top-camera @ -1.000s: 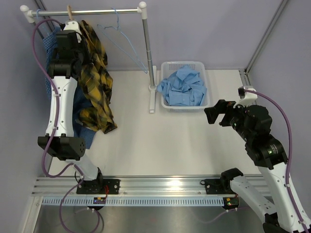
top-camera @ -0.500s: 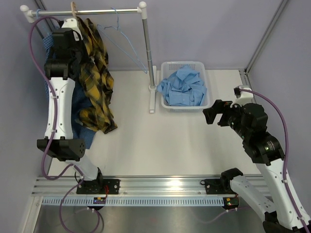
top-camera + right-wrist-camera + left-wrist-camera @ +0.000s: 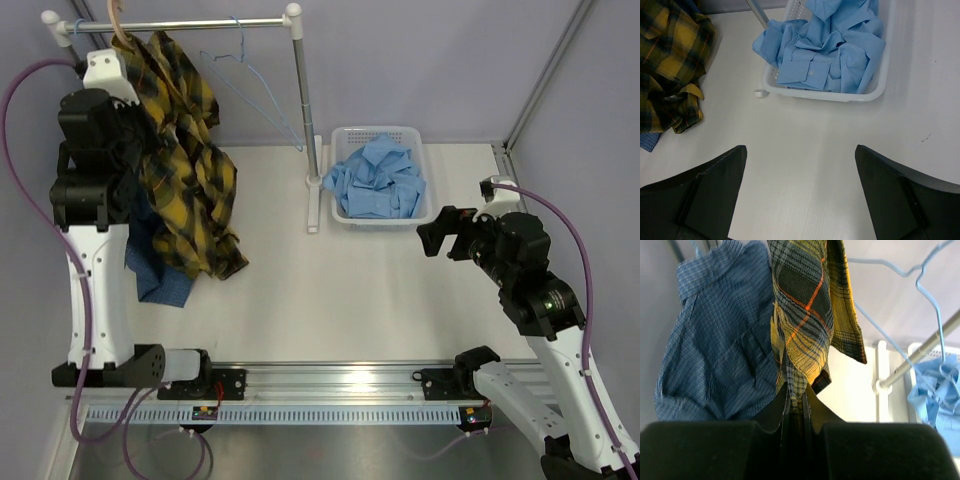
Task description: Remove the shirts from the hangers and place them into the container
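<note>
left gripper (image 3: pixel 796 392) pinched shut on a fold of the yellow-and-black plaid shirt (image 3: pixel 802 315), dark blue fine-check shirt (image 3: pixel 720 355) just beside it, bare light-blue wire hanger (image 3: pixel 922 287) on metal rack rail (image 3: pixel 200 22), right gripper (image 3: pixel 800 152) spread wide above white table (image 3: pixel 805 135), plain light blue shirt (image 3: pixel 825 55) crumpled in white plastic basket (image 3: pixel 875 94) beyond

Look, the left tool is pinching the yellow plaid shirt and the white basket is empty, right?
Not quite. The left tool is pinching the yellow plaid shirt, but the white basket is not empty: the light blue shirt lies crumpled in it, as the right wrist view shows.
</note>
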Robot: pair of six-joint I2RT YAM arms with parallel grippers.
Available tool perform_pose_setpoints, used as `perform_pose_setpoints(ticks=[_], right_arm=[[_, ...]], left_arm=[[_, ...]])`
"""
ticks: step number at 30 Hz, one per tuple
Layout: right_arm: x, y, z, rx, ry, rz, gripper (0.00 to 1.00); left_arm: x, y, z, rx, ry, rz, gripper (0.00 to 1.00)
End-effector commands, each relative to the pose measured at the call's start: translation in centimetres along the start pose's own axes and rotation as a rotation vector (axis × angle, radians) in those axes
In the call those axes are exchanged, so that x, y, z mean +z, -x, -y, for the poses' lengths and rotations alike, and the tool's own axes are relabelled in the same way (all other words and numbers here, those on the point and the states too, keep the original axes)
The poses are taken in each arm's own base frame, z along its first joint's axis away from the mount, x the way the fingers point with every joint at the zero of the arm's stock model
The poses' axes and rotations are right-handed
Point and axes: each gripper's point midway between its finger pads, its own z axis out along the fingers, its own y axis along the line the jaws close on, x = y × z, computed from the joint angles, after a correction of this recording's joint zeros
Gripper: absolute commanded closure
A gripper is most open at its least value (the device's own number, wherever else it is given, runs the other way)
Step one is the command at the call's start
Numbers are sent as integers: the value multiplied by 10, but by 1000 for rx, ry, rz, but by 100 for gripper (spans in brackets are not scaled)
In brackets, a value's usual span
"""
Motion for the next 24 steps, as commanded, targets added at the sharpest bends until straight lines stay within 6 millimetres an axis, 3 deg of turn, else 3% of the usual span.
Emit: perform_pose_setpoints(ticks=[1,2,5,6,7,10,11,16,21,24], right_arm=[[-1,0,-6,-21,42,0,1],[-1,0,-7,-22,47,-1,0],[1,1,-11,-24,69,-3,1],[1,2,-13,-25,76,-3,1],[0,4,-16,-25,91,-1,0],[0,12,-24,-27,128,12,0],[0,16,-27,-29,142,25,1],[2,36,-42,-48,206,56,1],[7,48,-45,-68,204,53,1],[5,55,-46,-75,207,67,1]], left_arm=[[-26,17,-2,-40,-8,110,100],[-24,-2,-2,-38,-10,69,100],[-50,-16,6,-41,-81,67,100],[-51,-34,10,-42,-109,30,100],[-71,-33,15,-44,-156,57,100],[-90,-62,36,-10,-303,18,100],[-109,-63,40,14,-349,41,100],[-150,-117,79,101,-657,-54,100],[-204,-121,109,186,-944,-16,100],[-241,-100,121,232,-1073,59,100]])
